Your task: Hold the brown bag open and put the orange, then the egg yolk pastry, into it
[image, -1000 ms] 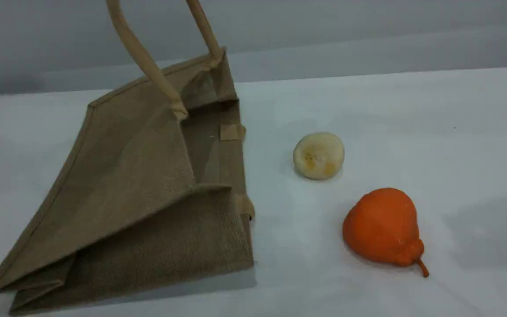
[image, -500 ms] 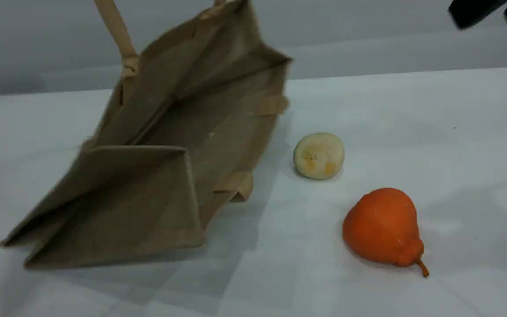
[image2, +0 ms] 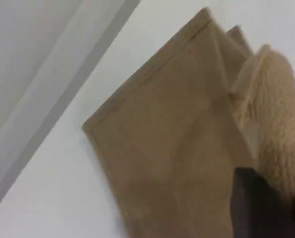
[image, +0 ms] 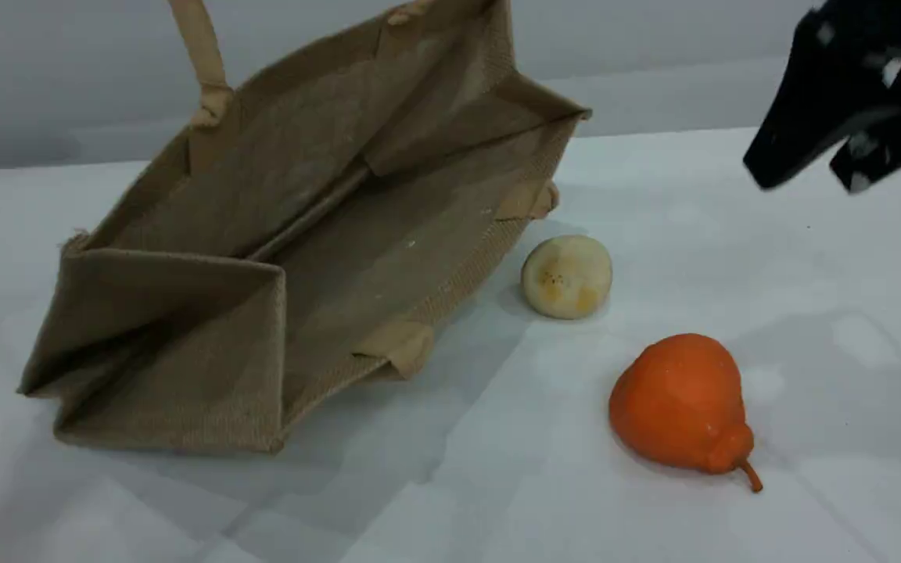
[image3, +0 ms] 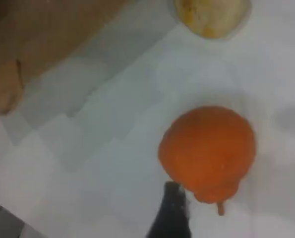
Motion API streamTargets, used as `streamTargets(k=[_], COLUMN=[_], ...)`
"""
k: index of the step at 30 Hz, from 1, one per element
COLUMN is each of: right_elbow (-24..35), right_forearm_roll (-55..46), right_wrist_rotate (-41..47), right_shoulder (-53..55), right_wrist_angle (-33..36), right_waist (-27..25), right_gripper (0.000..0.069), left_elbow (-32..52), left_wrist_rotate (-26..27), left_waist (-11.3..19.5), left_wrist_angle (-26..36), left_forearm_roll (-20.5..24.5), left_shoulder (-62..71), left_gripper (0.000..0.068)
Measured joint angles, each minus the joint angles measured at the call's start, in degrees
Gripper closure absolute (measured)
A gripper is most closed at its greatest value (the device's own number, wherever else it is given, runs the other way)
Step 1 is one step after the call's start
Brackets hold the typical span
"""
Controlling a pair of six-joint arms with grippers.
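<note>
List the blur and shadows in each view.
Scene view: bag and orange sharp, right hand smeared, soft grey shadows on the table. Left wrist view: handle close and fuzzy. Right wrist view: soft throughout, orange edges blurred.

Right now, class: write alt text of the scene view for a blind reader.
A brown bag gapes open on a table, one handle pulled up. Beside it lie the egg yolk pastry and orange; the right end effector hovers open above.
</note>
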Motion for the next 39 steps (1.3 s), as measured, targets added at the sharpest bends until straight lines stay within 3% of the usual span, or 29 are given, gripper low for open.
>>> streamTargets(k=[6,15,36,39], right_elbow=[-0.3,-3.9,-5.9,-5.9], right_forearm_roll=[0.1,-0.9,-1.8,-2.3], right_wrist_rotate=[0.1,0.1,0.2,0.2], right_shoulder=[5.4,13.5,24.3,24.5], right_wrist_angle=[-1.0,-3.2,-7.4,-7.7], right_waist=[1.7,8.8,8.6,8.6], right_gripper=[0.0130,0.0130,0.0132,0.0172], left_elbow=[0.0,0.0,0.0,0.0], left_wrist_rotate=[0.0,-0.2,-0.5,-0.5], left_waist=[0.0,0.0,0.0,0.0], left_wrist_angle=[-0.1,-0.1,-0.1,-0.1], left_forearm_roll=[-1.3,-1.7,-1.8,-1.8], left_shoulder=[0.0,0.0,0.1,0.1], left_gripper=[0.0595,0.0595,0.0595,0.0595])
